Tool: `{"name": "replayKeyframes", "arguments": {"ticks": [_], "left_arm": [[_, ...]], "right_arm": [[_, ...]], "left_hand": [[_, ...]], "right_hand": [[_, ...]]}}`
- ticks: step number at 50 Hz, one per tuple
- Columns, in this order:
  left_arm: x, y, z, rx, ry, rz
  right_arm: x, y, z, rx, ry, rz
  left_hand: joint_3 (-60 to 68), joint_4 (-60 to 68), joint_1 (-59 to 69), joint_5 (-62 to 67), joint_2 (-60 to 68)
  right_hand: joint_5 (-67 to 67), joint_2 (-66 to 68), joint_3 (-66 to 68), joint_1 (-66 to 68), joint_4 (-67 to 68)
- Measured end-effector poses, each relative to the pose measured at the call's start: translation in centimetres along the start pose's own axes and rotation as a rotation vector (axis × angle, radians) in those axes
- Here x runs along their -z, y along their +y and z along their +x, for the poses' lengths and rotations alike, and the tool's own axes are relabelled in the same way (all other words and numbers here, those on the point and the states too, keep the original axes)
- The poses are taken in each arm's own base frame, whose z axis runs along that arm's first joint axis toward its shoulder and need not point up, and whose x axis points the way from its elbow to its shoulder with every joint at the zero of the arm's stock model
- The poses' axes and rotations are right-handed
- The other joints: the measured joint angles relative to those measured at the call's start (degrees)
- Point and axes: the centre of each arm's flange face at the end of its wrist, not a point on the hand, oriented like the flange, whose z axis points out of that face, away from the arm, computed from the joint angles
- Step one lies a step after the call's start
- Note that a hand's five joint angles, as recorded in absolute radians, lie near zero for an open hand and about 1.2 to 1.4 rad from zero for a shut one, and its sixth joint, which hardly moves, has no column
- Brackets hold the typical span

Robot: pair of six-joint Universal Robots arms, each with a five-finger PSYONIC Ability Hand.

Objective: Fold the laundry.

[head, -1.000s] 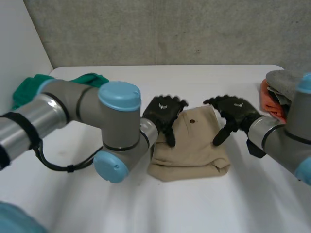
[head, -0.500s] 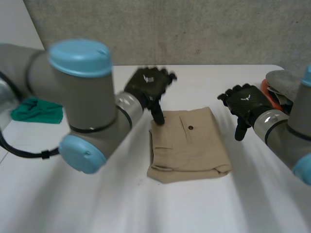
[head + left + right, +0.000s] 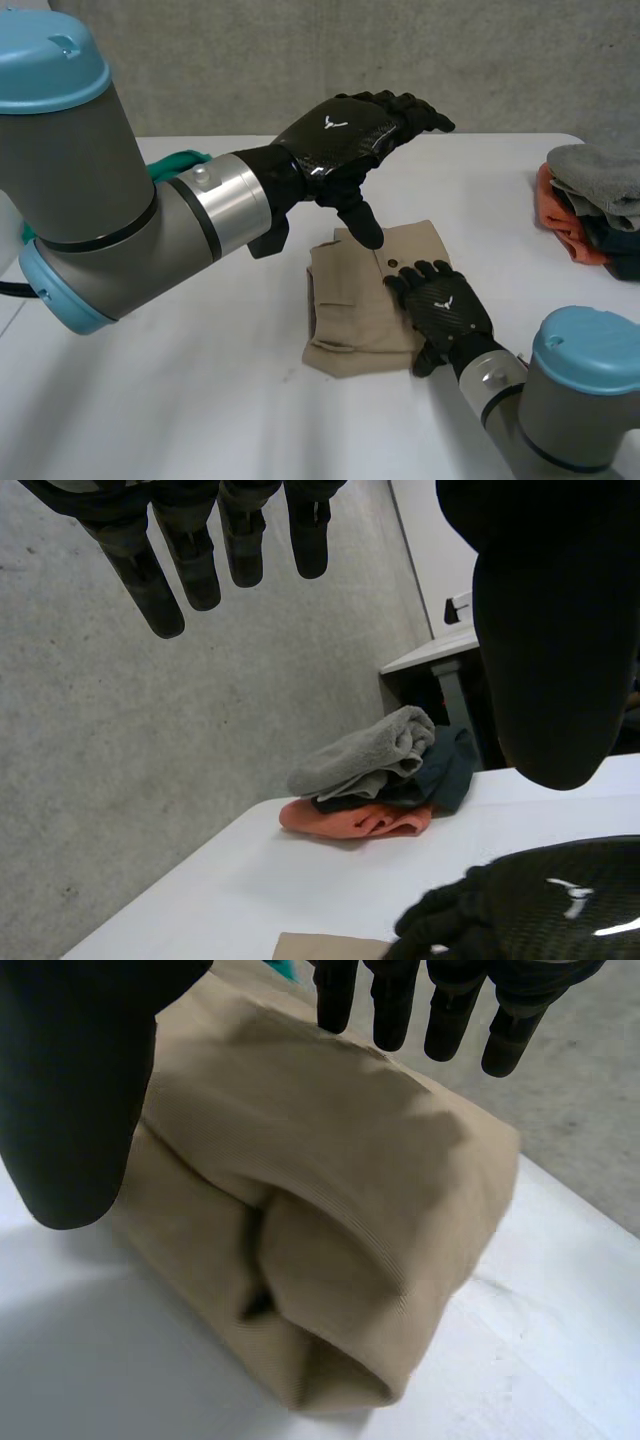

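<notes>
A tan garment (image 3: 345, 300) lies folded into a thick rectangle in the middle of the white table (image 3: 200, 400). My right hand (image 3: 445, 310) rests open over its near right part, fingers straight. In the right wrist view the folded garment (image 3: 320, 1210) lies under the palm, its rolled edge towards the camera, with the straight fingers (image 3: 440, 1005) reaching past its far side. My left hand (image 3: 345, 135) hangs open in the air above the garment's far edge, thumb pointing down. In the left wrist view its fingers (image 3: 200, 550) are spread and hold nothing.
A stack of folded clothes (image 3: 590, 195), grey over dark and orange, sits at the table's right edge, and is the pile (image 3: 380, 780) beyond the left hand's fingertips. A green cloth (image 3: 178, 162) lies at the far left behind the left arm. A concrete wall stands behind the table.
The left hand has lifted off the garment's left side and swung up and right. The right hand has come in from the right and settled over the garment's near right part.
</notes>
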Motion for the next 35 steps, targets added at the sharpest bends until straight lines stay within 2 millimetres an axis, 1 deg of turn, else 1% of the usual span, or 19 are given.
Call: {"name": "replayKeyframes", "arguments": {"ticks": [5,7,8,9,11,12,13,14,15,16,19,24,27,29,30,32,34,35], "left_arm": [[0.0,0.2,0.1,0.004,-0.004,-0.006],[0.0,0.3,0.1,0.004,-0.004,-0.007],[0.0,0.4,0.2,0.006,-0.004,-0.011],[0.0,0.4,0.3,0.007,-0.003,-0.012],[0.1,0.5,0.3,0.008,-0.002,-0.014],[0.1,0.5,0.4,0.009,-0.001,-0.015],[0.1,0.6,0.4,0.009,-0.001,-0.016],[0.1,0.6,0.5,0.009,0.000,-0.017],[0.1,0.6,0.5,0.009,0.000,-0.017],[0.1,0.6,0.5,0.009,0.001,-0.017],[0.2,0.5,0.6,0.006,0.002,-0.015],[0.2,0.2,0.6,-0.002,0.002,-0.006],[0.3,-0.3,0.6,-0.010,0.001,0.007],[0.3,-0.6,0.6,-0.014,0.000,0.014],[0.4,-0.9,0.6,-0.017,-0.001,0.021],[0.4,-1.4,0.6,-0.025,-0.002,0.036],[0.5,-1.9,0.6,-0.031,-0.003,0.047],[0.5,-2.2,0.6,-0.035,-0.004,0.055]], "right_arm": [[-2.0,0.3,0.7,-0.001,0.080,0.051],[-2.2,0.3,0.8,0.000,0.085,0.055],[-3.2,0.2,1.1,0.010,0.110,0.074],[-3.5,0.1,1.2,0.015,0.117,0.081],[-3.9,-0.1,1.3,0.021,0.123,0.090],[-4.1,-0.1,1.4,0.023,0.124,0.094],[-4.6,-0.5,1.5,0.027,0.128,0.111],[-4.8,-0.7,1.6,0.028,0.128,0.119],[-4.9,-0.9,1.7,0.029,0.127,0.127],[-5.3,-1.4,1.8,0.031,0.123,0.147],[-5.9,-2.5,2.1,0.034,0.112,0.189],[-6.9,-4.7,2.8,0.042,0.097,0.261],[-7.6,-6.4,4.0,0.047,0.109,0.304],[-7.9,-7.2,4.8,0.048,0.122,0.321],[-8.2,-8.0,5.7,0.049,0.136,0.336],[-8.6,-10.0,8.2,0.052,0.180,0.373],[-8.7,-11.4,10.1,0.055,0.215,0.402],[-8.7,-12.7,12.1,0.057,0.252,0.427]], "left_hand": [[0.00,0.00,0.00,0.00,0.00],[0.00,0.00,0.00,0.00,0.00],[0.00,0.00,0.00,0.00,0.00],[0.00,0.00,0.00,0.00,0.00],[0.00,0.00,0.00,0.00,0.00],[0.00,0.00,0.00,0.00,0.00],[0.00,0.00,0.00,0.00,0.00],[0.00,0.00,0.00,0.00,0.00],[0.00,0.00,0.00,0.00,0.00],[0.00,0.00,0.00,0.00,0.00],[0.00,0.00,0.00,0.00,0.00],[0.00,0.00,0.00,0.00,0.00],[0.00,0.00,0.00,0.00,0.00],[0.00,0.00,0.00,0.00,0.00],[0.00,0.00,0.00,0.00,0.00],[0.00,0.00,0.00,0.00,0.00],[0.00,0.00,0.00,0.00,0.00],[0.00,0.00,0.00,0.00,0.00]], "right_hand": [[-0.01,0.00,0.00,0.00,0.00],[0.00,0.00,0.00,0.00,0.00],[0.00,0.00,0.00,0.00,0.00],[1.91,2.16,2.11,1.90,2.00],[9.40,13.49,11.68,12.58,11.01],[12.46,16.91,16.03,16.02,15.32],[23.69,33.56,31.96,31.21,31.11],[30.40,44.08,41.07,38.07,40.22],[35.48,49.42,47.54,41.60,45.97],[44.10,54.71,53.17,45.94,53.13],[48.06,55.78,54.43,47.01,56.23],[49.04,55.78,54.43,47.01,56.49],[49.04,55.78,54.43,47.01,56.49],[49.04,55.78,54.43,47.02,56.49],[49.04,55.78,54.43,47.41,56.49],[49.04,55.78,54.43,47.79,56.49],[49.04,55.78,54.43,47.79,56.49],[49.04,55.78,54.43,47.79,56.50]]}}
